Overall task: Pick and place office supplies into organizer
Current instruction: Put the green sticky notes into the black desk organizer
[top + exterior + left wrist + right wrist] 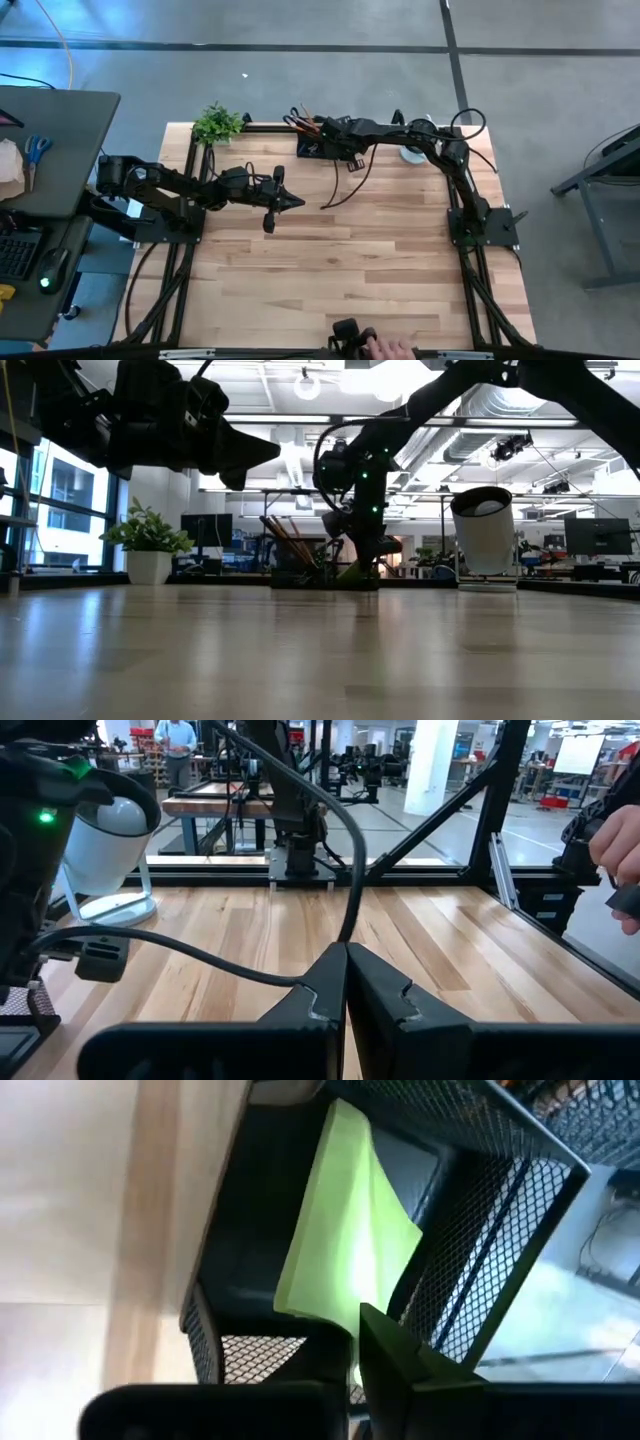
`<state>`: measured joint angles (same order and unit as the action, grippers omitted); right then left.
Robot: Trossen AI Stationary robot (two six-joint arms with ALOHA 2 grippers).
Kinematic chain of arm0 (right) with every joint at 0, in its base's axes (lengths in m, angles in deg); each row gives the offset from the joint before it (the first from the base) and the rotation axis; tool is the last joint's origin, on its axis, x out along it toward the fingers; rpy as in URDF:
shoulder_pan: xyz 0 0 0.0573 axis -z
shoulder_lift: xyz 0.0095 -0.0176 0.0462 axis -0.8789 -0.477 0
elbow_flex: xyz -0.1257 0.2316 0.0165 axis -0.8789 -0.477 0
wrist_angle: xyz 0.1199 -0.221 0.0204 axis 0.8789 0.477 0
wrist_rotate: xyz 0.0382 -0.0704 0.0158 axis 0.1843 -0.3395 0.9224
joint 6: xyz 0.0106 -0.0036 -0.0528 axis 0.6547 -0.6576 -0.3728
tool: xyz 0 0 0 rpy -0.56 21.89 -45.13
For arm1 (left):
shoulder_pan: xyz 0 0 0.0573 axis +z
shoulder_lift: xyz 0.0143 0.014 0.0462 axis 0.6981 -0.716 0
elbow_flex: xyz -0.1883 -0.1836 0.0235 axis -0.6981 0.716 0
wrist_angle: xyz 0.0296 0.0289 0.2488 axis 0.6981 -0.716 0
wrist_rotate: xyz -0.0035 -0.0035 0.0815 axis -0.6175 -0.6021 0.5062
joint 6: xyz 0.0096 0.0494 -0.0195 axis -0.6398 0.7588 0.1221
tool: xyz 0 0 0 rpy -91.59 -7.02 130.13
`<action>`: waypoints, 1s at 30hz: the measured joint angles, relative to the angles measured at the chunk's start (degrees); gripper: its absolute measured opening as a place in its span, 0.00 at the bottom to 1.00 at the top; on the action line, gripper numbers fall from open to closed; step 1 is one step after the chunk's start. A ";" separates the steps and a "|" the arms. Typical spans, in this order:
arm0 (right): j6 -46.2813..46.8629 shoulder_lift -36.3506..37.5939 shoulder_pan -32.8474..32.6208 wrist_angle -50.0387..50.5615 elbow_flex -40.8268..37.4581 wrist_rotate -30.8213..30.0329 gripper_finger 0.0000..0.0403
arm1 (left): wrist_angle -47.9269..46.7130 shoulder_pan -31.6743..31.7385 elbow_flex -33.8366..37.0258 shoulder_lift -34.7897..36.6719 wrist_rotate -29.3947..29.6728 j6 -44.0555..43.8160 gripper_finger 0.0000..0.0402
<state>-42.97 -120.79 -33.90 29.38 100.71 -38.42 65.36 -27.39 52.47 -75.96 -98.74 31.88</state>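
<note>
A desk (60,150) stands off the table's left edge with blue scissors (36,150) lying on it. A potted plant (217,124) sits at the table's (350,260) far left corner. The left gripper (290,201) hangs above the bare wood left of centre, its fingers (400,1005) pressed together and holding nothing. At the far edge, near the middle, stands the organizer (312,140), a black mesh tray with pencils (285,540) leaning out of it. The right gripper (352,1342) reaches into it, its jaws closed narrow on the edge of the sticky pad (345,1240), which stands tilted inside a mesh compartment. To the right, a white lamp (483,530) stands at the far edge. At the near edge a person's hand (390,349) shows.
</note>
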 joint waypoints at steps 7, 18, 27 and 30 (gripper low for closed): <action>9.72 0.37 -1.17 4.62 0.56 -0.37 0.03 | 0.02 0.00 0.00 0.00 0.00 0.00 0.00; 24.43 0.40 -1.42 14.90 12.17 3.98 0.01 | 0.35 0.00 0.00 0.00 0.00 -0.07 0.00; 37.86 0.42 -1.57 21.65 18.78 8.05 0.01 | 0.39 0.00 0.00 0.00 0.00 -0.07 0.00; 39.05 0.41 -1.92 23.51 18.02 7.34 0.01 | 0.42 0.00 0.00 0.00 0.00 -0.07 0.00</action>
<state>-3.93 -120.39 -35.81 52.89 118.72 -31.08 65.77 -27.39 52.47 -75.96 -98.74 31.81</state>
